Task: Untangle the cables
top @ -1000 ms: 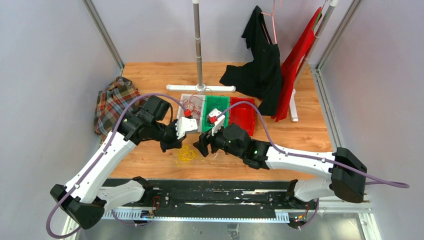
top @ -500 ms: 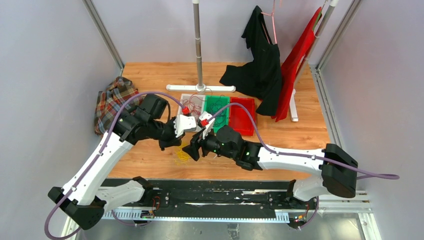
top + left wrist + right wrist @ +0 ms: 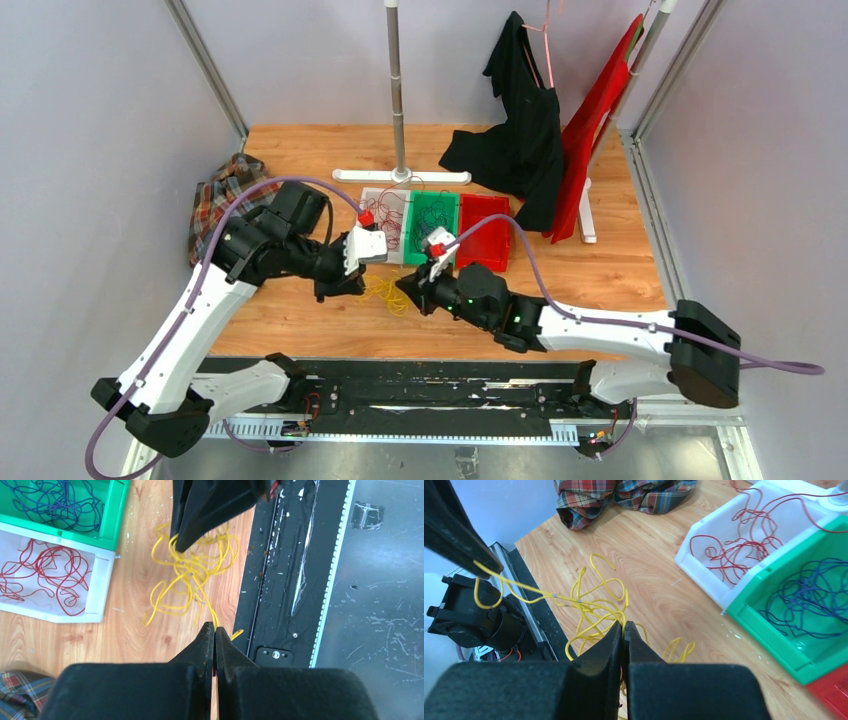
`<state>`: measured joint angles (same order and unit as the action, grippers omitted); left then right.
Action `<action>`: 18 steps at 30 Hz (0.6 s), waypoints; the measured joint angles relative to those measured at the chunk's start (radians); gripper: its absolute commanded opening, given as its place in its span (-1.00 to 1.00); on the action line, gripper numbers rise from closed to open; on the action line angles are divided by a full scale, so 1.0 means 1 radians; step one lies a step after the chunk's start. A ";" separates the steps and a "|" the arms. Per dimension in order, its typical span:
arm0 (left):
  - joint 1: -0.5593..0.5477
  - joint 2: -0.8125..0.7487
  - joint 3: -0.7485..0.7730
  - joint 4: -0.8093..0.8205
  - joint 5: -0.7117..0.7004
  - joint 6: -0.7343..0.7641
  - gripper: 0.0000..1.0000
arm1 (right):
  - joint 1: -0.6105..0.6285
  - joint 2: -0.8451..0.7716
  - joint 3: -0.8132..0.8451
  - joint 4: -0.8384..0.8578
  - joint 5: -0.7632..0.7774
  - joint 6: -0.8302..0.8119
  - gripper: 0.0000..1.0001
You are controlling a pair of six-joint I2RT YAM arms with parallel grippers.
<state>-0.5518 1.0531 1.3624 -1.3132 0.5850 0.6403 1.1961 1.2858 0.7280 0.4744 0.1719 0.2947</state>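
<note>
The step in hand appears to be the pulling-apart of the one bunch outside the bins: the yellow cables (image 3: 192, 575) hang from the grippers above the bare wood of the table (image 3: 300, 325), between the white bin (image 3: 95, 611) and the table's near edge, with both arms on them. The left gripper (image 3: 215, 630) has its jaws pressed fully together on a single yellow strand, which runs straight from the tips to the bunch. The right gripper (image 3: 624, 627) is closed just as tightly, its tips sunk in the middle of the tangle. It seems to pinch a loop there, though which strand cannot be told. The next move probably calls for drawing the two grips slowly apart along the table's near edge, so that the held strand slides out of the knot rather than dragging the whole bunch with it. Wire this thin may slip from the jaws or snag on a crossing loop. The bunch itself is hair-thin and springy, bright yellow, thrown into loose uneven loops that cross one another many times, with a few hooked ends curling outward. The red cables (image 3: 50, 575) lie apart in the white bin and the blue cables (image 3: 45, 505) in the green bin (image 3: 117, 510) beside it — each colour by itself.
</note>
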 measured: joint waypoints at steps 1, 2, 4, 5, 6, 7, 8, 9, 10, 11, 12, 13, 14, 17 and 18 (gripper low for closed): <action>0.000 0.003 0.002 0.000 -0.001 0.000 -0.99 | 0.000 -0.026 -0.018 -0.001 0.009 0.000 -0.99; 0.000 0.006 0.005 -0.002 -0.002 0.000 -0.99 | 0.000 -0.045 -0.030 -0.002 0.014 0.000 -0.99; 0.000 0.012 0.012 0.000 -0.006 0.002 -0.99 | 0.000 -0.097 -0.056 -0.011 0.023 0.001 -0.99; 0.000 0.013 0.014 0.002 -0.009 0.003 -0.99 | 0.000 -0.117 -0.063 -0.018 0.025 0.001 -0.97; 0.000 0.013 0.016 0.001 -0.012 0.004 -0.99 | 0.000 -0.138 -0.066 -0.029 0.028 0.000 -0.90; 0.000 0.013 0.019 0.001 -0.014 0.004 -0.99 | 0.000 -0.157 -0.068 -0.038 0.031 0.000 -0.80; 0.000 0.014 0.024 0.001 -0.017 0.004 -0.99 | 0.000 -0.172 -0.068 -0.046 0.034 -0.002 -0.76; 0.000 0.014 0.029 0.000 -0.019 0.003 -0.99 | 0.000 -0.185 -0.067 -0.060 0.038 -0.006 -0.76; 0.000 0.014 0.037 -0.004 -0.021 0.003 -0.99 | 0.000 -0.195 -0.067 -0.080 0.042 -0.009 -0.75; 0.000 0.014 0.047 -0.008 -0.020 0.002 -0.99 | 0.000 -0.200 -0.067 -0.098 0.042 -0.013 -0.71; 0.000 0.014 0.058 -0.009 -0.019 -0.002 -0.99 | 0.000 -0.201 -0.065 -0.122 0.041 -0.018 -0.68; 0.000 0.014 0.068 -0.012 -0.018 -0.005 -0.99 | 0.000 -0.201 -0.064 -0.142 0.039 -0.021 -0.65; 0.000 0.015 0.081 -0.015 -0.015 -0.010 -0.99 | 0.000 -0.201 -0.063 -0.165 0.033 -0.025 -0.61; 0.000 0.020 0.130 -0.021 0.001 -0.030 -0.99 | 0.000 -0.189 -0.047 -0.239 -0.004 -0.026 -0.42; 0.000 0.022 0.149 -0.021 0.007 -0.039 -0.99 | 0.000 -0.181 -0.034 -0.265 -0.014 -0.027 -0.35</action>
<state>-0.5518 1.0748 1.5116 -1.3346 0.5922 0.6014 1.1961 1.1046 0.6937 0.2096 0.1581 0.2680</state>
